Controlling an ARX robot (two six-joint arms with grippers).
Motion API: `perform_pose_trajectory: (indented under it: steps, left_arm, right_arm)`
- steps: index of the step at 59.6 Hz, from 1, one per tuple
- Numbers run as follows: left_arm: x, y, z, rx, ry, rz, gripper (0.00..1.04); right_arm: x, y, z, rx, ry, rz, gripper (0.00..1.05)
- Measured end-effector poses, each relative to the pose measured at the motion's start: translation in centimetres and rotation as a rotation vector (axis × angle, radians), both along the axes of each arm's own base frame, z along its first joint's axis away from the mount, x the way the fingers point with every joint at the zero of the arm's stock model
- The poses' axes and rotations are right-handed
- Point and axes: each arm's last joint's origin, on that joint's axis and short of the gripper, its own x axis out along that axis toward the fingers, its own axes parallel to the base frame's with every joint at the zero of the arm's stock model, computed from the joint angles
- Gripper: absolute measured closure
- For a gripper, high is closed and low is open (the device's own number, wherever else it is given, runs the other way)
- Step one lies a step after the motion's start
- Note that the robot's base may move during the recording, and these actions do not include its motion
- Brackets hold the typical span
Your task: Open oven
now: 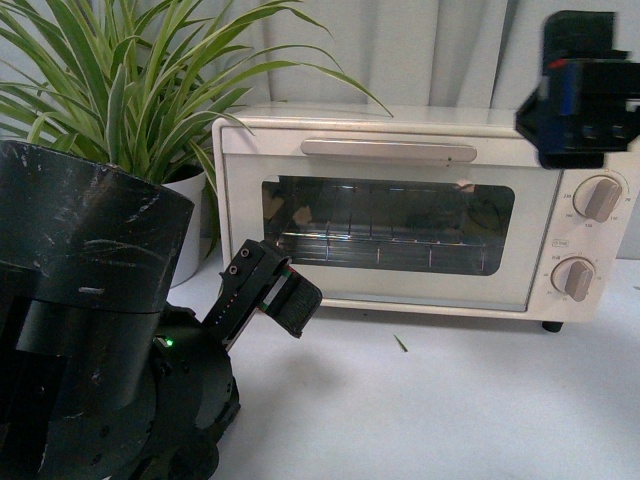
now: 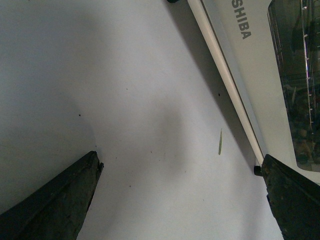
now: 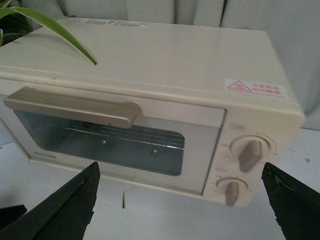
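Observation:
The cream-white oven [image 1: 400,130] stands at the back of the white table with its glass door shut. Its long pale bar handle [image 1: 388,150] runs along the door's top, and two round knobs [image 1: 598,198] sit at its right. A wire rack [image 1: 380,240] shows through the glass. My left gripper [image 1: 285,290] is open and empty, low above the table before the oven's lower left corner. My right gripper [image 1: 580,90] is open and empty, held high in front of the oven's upper right corner. The right wrist view shows the oven [image 3: 165,55], its handle [image 3: 75,107] and the knobs [image 3: 248,152].
A potted plant [image 1: 130,90] with long striped leaves in a white pot stands left of the oven. One leaf [image 3: 55,27] hangs over the oven's top. A small leaf scrap [image 1: 400,343] lies on the table [image 1: 450,400] before the oven. Grey curtains hang behind.

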Motion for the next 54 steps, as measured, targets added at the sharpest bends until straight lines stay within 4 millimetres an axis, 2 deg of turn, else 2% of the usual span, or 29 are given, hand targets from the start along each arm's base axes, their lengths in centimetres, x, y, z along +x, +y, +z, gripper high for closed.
perform_pose_trajectory:
  steps: [11,19,29,54]
  left_arm:
    - [0.1,0.1,0.0,-0.005,0.003,-0.002,0.07]
    - [0.1,0.2,0.0,-0.01,0.007,-0.005,0.07]
    - [0.1,0.3,0.0,-0.017,0.009,-0.004,0.07]
    - [0.2,0.3,0.0,-0.021,0.011,0.0,0.07]
  right_arm:
    - [2.8,2.1,0.8,-0.012,0.047,-0.028,0.09]
    - [3.9,2.9,1.2,-0.018,0.06,-0.042,0.09]
    - [4.7,3.8,1.6,-0.029,0.056,-0.073,0.09]
    - [6.1,5.0,0.8,-0.068,0.079,-0.135,0.09]
